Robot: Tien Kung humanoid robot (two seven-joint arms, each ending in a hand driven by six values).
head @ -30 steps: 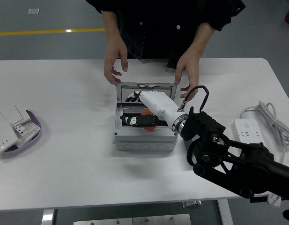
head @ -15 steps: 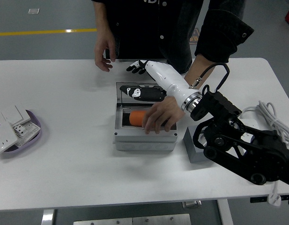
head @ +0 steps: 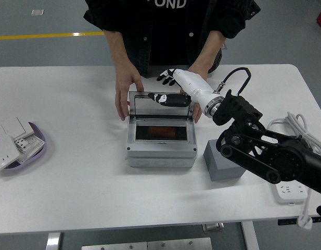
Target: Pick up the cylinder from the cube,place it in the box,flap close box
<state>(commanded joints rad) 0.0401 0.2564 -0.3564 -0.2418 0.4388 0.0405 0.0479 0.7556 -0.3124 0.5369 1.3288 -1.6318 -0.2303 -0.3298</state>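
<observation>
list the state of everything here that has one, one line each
box: on the table, lid partly raised
lid: tilted up, a person's hand at each end
cylinder: orange, lying inside the box
cube: right of the box, nothing on it
right robot hand: behind the lid's top edge, holding nothing
power strip: at the table's right edge, partly behind the arm

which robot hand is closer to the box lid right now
Right. The right hand reaches over the lid at the far side of the box; the left hand isn't in view.
</observation>
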